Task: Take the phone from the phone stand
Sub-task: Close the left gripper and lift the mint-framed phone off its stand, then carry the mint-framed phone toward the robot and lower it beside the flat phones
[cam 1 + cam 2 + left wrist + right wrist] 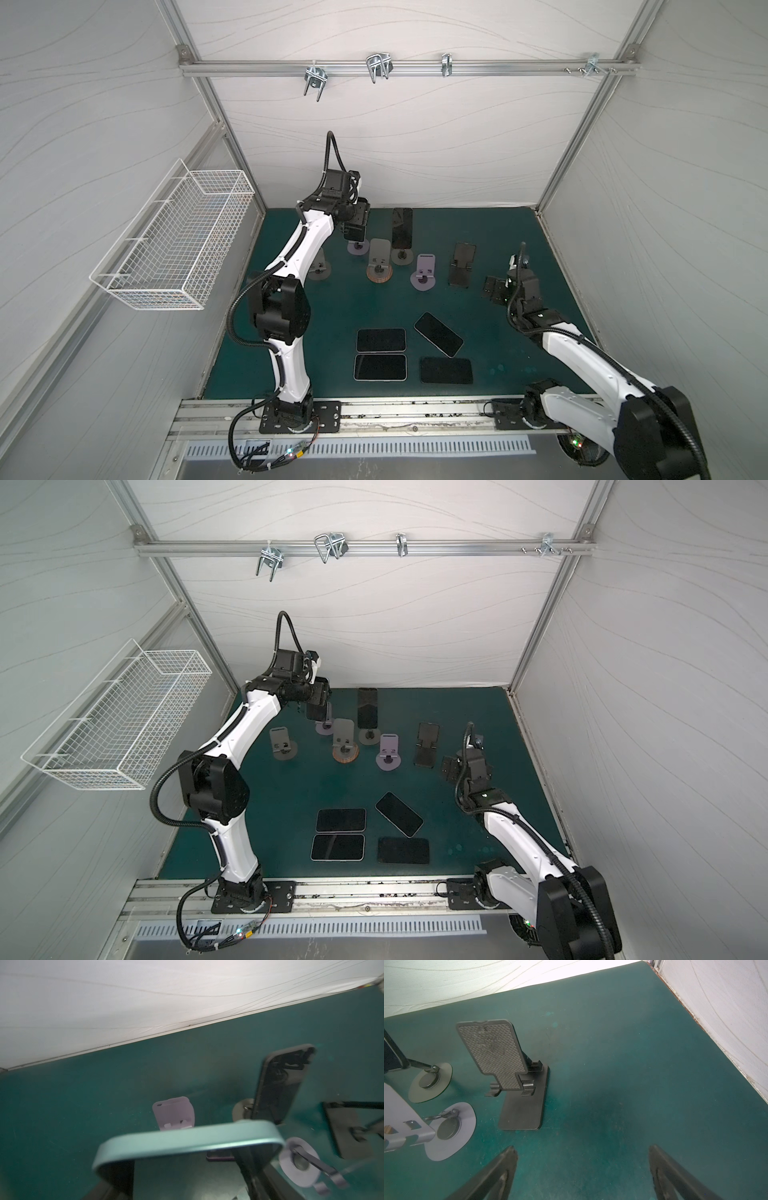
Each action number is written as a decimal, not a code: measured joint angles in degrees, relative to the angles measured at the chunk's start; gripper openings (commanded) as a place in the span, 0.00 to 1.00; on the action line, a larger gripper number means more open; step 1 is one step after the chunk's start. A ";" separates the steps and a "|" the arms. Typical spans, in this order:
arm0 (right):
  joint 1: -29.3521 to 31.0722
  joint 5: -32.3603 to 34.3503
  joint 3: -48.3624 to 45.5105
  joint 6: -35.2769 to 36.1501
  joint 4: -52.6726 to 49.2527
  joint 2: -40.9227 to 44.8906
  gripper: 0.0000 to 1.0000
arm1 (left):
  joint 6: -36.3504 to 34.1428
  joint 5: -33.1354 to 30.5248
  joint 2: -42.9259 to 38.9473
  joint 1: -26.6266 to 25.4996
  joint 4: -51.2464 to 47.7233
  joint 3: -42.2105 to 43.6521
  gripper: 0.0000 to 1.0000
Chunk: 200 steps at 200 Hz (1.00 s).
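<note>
the left fingers (249, 1172) pinch the phone (187, 1138) tight, up in the air just above the bare purple stand (173, 1113) at the back of the worktop (332, 307); only the left wrist view shows its pale green rim; the right fingers (500, 1176) gape wide, holding nothing

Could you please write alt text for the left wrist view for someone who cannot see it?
A phone with a pale green rim fills the foreground above a green mat. Behind it stands an empty lilac stand, and beside that a dark phone leans on a round-based stand.
</note>
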<state>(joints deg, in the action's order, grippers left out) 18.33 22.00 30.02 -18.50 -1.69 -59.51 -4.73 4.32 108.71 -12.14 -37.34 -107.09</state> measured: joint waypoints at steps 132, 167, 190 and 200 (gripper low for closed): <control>0.00 0.02 -0.02 -0.02 0.00 0.00 0.99 | -14.84 20.00 -16.00 -3.87 -5.16 25.09 0.71; 0.00 0.02 0.00 -0.02 0.00 0.00 0.99 | -19.10 24.92 -18.67 -5.75 -3.89 32.65 0.71; 0.00 0.02 0.00 -0.02 0.00 0.00 0.99 | -21.81 26.10 -18.67 -6.36 -2.14 35.60 0.71; 0.00 0.02 0.00 -0.02 0.00 0.00 0.99 | -23.65 26.69 -18.67 -6.64 -1.27 36.72 0.72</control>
<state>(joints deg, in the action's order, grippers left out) 18.33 22.02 30.02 -18.52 -1.69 -59.51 -28.38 31.00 90.04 -18.79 -38.61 -70.37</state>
